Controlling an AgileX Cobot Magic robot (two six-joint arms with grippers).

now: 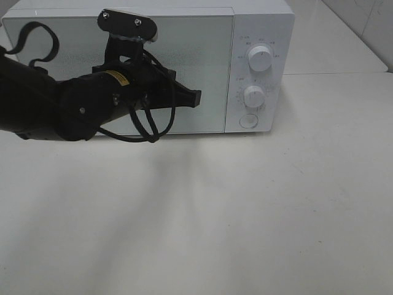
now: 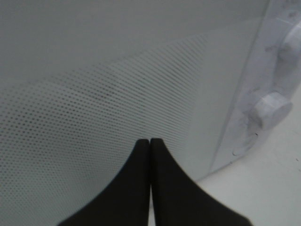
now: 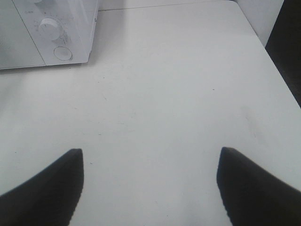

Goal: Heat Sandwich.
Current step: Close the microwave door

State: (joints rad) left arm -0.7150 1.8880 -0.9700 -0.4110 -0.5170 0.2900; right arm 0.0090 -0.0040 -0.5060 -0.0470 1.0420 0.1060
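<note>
The white microwave (image 1: 258,24) stands at the back of the table with its door (image 1: 202,55) closed. The sandwich is out of view. My left gripper (image 1: 195,97) is shut and empty, its black fingertips (image 2: 149,143) pressed together and pointing at the dotted door glass (image 2: 94,108), close in front of it and left of the control panel. My right gripper (image 3: 149,157) is open and empty over the bare white table (image 3: 164,94), to the right of the microwave (image 3: 70,42); it does not show in the exterior high view.
Two round white knobs (image 1: 260,58) (image 1: 253,95) and a round door button (image 1: 248,120) sit on the microwave's right panel; both knobs show in the left wrist view. The table's right edge (image 3: 270,52) borders a dark gap.
</note>
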